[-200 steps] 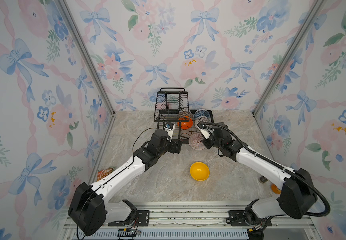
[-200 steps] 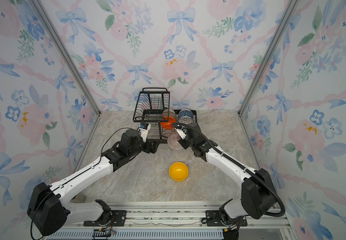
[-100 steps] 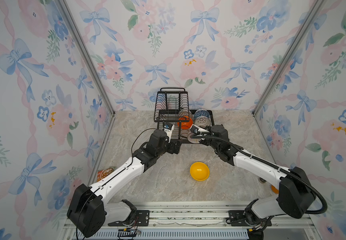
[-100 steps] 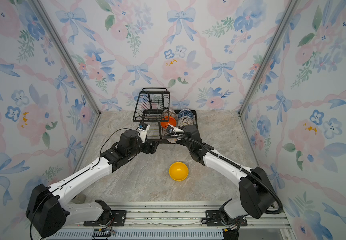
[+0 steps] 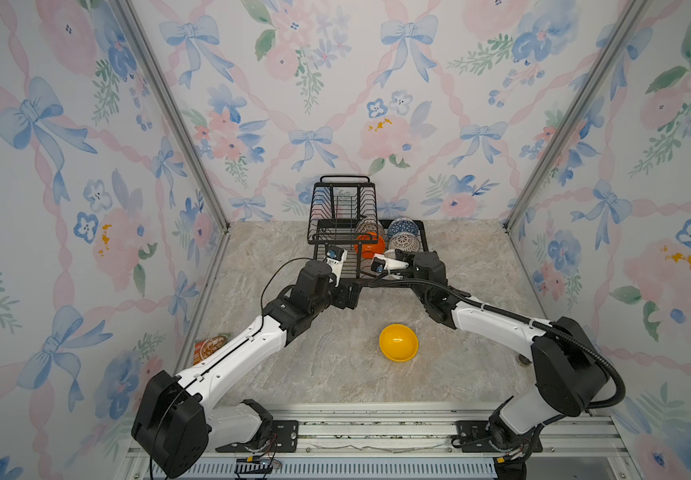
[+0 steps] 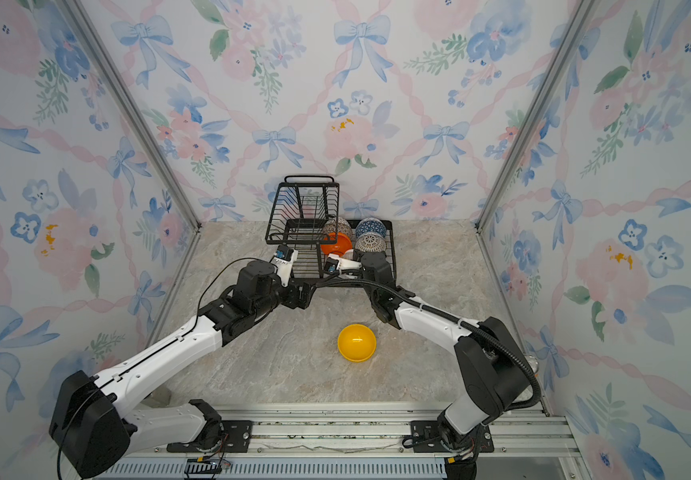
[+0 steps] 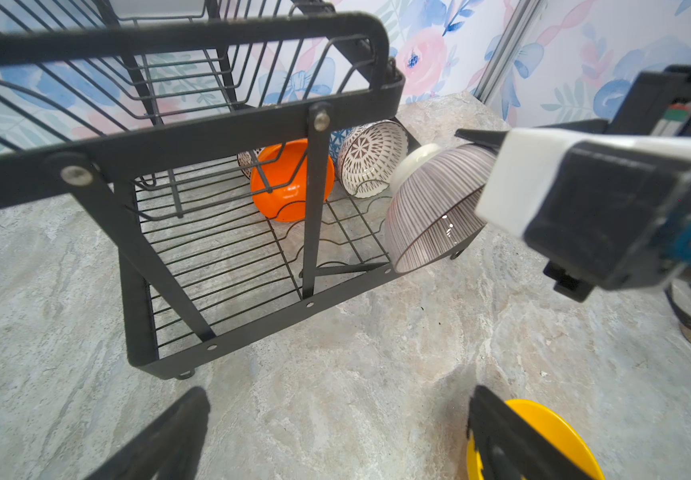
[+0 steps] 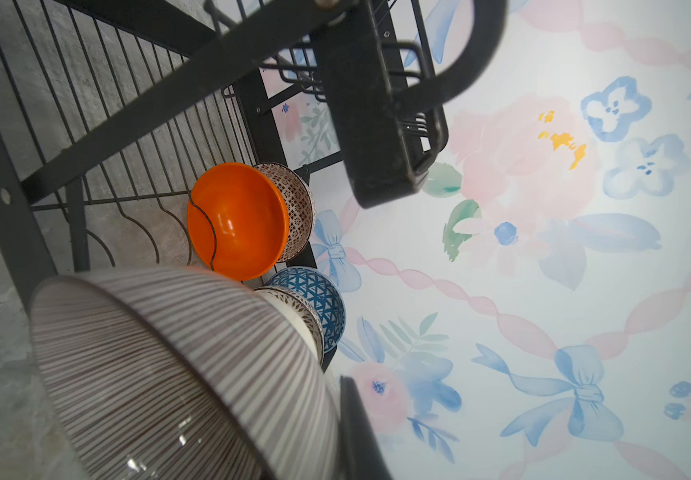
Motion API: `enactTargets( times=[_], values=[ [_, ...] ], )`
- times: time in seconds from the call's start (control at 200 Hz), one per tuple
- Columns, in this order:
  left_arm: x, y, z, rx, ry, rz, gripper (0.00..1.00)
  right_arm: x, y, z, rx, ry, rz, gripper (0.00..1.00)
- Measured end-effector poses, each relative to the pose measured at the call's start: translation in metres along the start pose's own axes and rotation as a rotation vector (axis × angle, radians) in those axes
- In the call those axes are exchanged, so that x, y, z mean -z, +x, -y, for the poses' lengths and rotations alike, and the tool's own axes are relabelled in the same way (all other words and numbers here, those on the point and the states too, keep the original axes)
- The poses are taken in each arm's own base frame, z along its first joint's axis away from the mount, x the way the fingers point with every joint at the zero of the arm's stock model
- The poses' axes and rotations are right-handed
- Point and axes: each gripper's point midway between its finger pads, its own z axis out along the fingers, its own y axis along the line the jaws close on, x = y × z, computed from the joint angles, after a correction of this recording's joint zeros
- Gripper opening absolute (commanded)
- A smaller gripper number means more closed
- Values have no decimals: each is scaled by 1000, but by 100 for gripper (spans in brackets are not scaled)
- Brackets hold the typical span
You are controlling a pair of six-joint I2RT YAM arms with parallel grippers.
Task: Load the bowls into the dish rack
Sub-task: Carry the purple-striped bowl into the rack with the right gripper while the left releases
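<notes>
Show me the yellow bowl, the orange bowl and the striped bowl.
yellow bowl (image 5: 398, 342): in a top view, its middle.
orange bowl (image 8: 244, 220): right wrist view, its inner wall.
striped bowl (image 7: 431, 203): left wrist view, its outer wall.

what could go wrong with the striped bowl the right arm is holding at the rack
1. The right gripper pinches the striped bowl by its rim only, tilted at the dish rack's front corner; it might slip, or land half off the tray.
2. The lattice bowl and the orange bowl stand on edge just behind it; pushing in too far could knock them over.
</notes>
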Motion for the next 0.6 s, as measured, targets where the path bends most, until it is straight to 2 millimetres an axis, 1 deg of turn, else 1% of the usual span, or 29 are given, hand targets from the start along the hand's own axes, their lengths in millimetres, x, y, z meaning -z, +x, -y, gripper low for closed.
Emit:
enactTargets(
  times=[0.21,0.29,0.47,0.6],
  values=[
    [4,0,-1,1,-1,-1,98,-15,22,-5,63,-2,-49,0],
    [4,2,-2,2,-5,-7,98,-21,26,-4,77,2,-61,0],
    [4,2,-2,2,-2,-9,98,-46,30,1,104,46,-93,0],
    [4,2,-2,2,-1,-10,98,-63,38,-3,127,66,-123,0]
  ],
)
